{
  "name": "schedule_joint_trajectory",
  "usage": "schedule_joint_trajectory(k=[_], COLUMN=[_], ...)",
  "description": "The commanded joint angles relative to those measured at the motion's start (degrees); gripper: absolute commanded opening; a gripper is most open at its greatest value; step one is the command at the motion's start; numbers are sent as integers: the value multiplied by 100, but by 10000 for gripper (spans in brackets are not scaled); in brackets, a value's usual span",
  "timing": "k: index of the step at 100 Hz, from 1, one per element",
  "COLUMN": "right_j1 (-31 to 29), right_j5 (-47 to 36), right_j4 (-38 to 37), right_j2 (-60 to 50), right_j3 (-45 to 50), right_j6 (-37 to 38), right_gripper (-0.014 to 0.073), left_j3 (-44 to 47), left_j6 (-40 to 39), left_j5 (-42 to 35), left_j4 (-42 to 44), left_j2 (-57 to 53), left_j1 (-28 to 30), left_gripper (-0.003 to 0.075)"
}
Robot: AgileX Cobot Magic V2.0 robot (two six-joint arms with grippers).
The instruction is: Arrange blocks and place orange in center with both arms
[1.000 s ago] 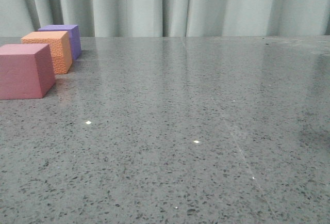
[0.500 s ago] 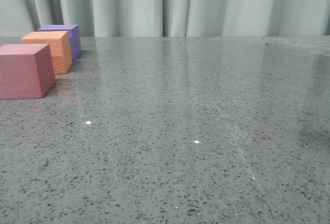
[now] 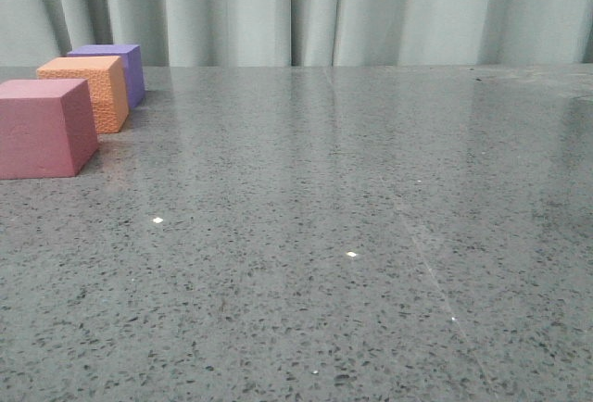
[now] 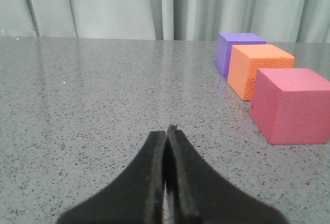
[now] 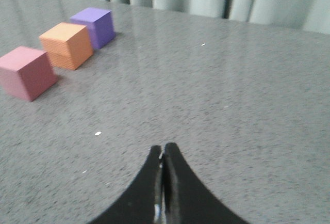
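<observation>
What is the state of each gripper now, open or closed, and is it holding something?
Left gripper: closed, holding nothing.
Right gripper: closed, holding nothing.

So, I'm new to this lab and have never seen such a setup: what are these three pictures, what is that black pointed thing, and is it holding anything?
They come from one robot with two arms. One picture looks forward over the speckled grey stone table; no arm shows in it. The other two come from cameras on the wrists. The black pointed shape low in each is that arm's two-finger gripper: the left gripper and the right gripper. Both are shut and hold nothing.

On the table stand three matte cubes in a row, at the robot's left: a pinkish-red cube nearest, an orange rough-surfaced cube in the middle, and a purple cube farthest. Pale curtains hang behind.
</observation>
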Motion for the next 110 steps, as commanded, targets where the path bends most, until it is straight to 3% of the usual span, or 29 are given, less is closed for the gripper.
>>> schedule_joint_trajectory(k=[1,43,71,110], right_j1=[-273,-1834,-2412,-2571], right_j5=[-530,-2107,-2104,-1657], right_j4=[-131,-90,262,854], right_j2=[-112,-1339,-2165,-3122], right_j3=[-141,1209,2223,2808], right_j6=[-113,-282,-282,-803], right_gripper=[-121,-121,-121,-121], left_j3=[123,123,123,123], left_j6=[-2,-2,-2,-2], left_j5=[-470,-470,-449,-449], left_j4=[-46,-46,-46,-46], left_j2=[-184,-184,-184,-184], left_j1=[7,7,7,7], left_gripper=[-19,-19,-19,-19])
